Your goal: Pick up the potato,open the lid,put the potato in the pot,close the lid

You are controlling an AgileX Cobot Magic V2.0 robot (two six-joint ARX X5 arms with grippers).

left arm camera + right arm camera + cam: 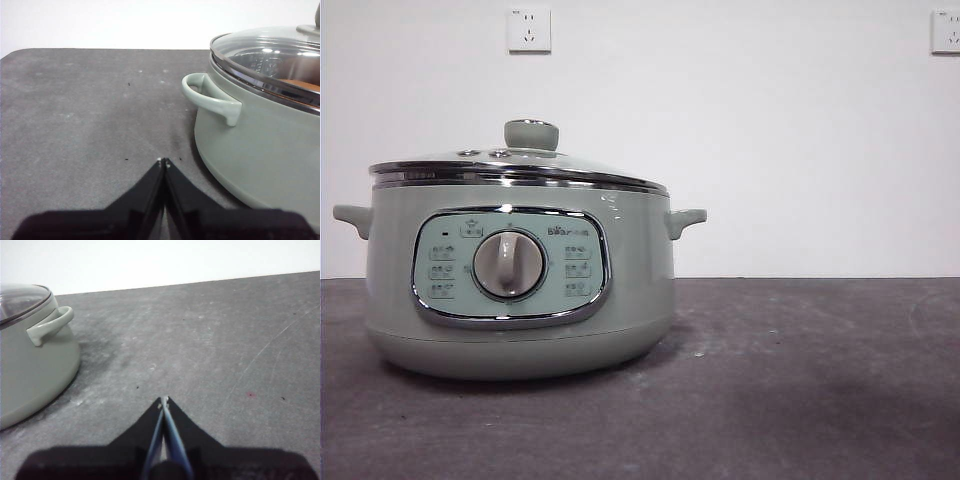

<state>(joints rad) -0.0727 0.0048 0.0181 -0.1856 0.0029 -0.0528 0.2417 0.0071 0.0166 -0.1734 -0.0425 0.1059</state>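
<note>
With the potato (300, 85) showing orange through the seated glass lid (520, 165) inside the pot (520, 290), little can go wrong unless either empty, pressed-together hand, left hand (163, 162) or right hand (163, 401), nudges a handle.

The pot (520, 290) is placed on the counter (800, 400), toward the left side in the front view, with its control panel (510, 266) facing forward. The lid (520, 165) is seated on the pot rim. The potato (300, 85) is partly seen inside the pot, beneath the lid. Two wall sockets (529, 30) are located behind, above the counter.
</note>
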